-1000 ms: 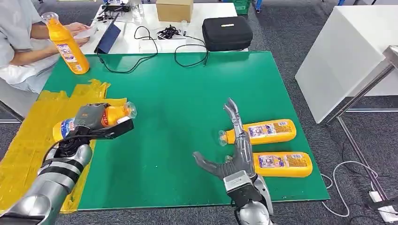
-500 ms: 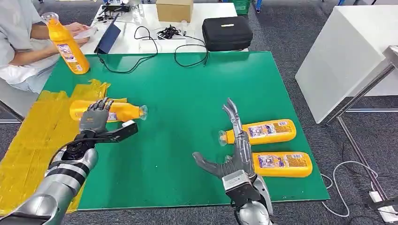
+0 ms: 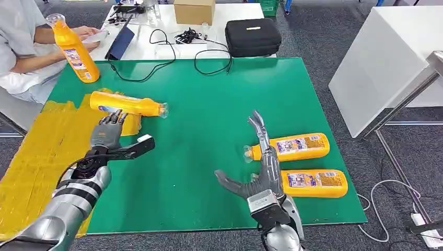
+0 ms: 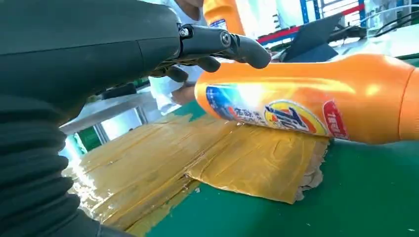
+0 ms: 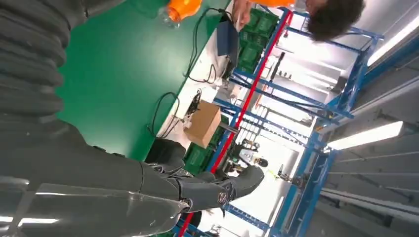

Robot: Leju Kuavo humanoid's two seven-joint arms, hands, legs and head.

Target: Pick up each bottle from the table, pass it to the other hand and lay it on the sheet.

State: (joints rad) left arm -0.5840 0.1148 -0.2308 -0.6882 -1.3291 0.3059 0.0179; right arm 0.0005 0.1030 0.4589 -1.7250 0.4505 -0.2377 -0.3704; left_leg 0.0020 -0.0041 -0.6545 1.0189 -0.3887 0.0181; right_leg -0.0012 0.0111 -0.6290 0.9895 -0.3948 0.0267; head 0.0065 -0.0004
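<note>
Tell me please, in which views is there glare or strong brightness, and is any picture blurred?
Left wrist view: glare streaks along the orange bottle, washed-out window behind. Right wrist view: overexposed ceiling lights, picture turned sideways. Head view: even light, sharp, soft shadows under the left hand.

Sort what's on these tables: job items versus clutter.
Job:
- lying bottle, partly on the yellow sheet
- two bottles lying near the right hand
- upright bottle by a person
- left hand, empty

Clutter:
- black case
- cardboard box
- cables
</note>
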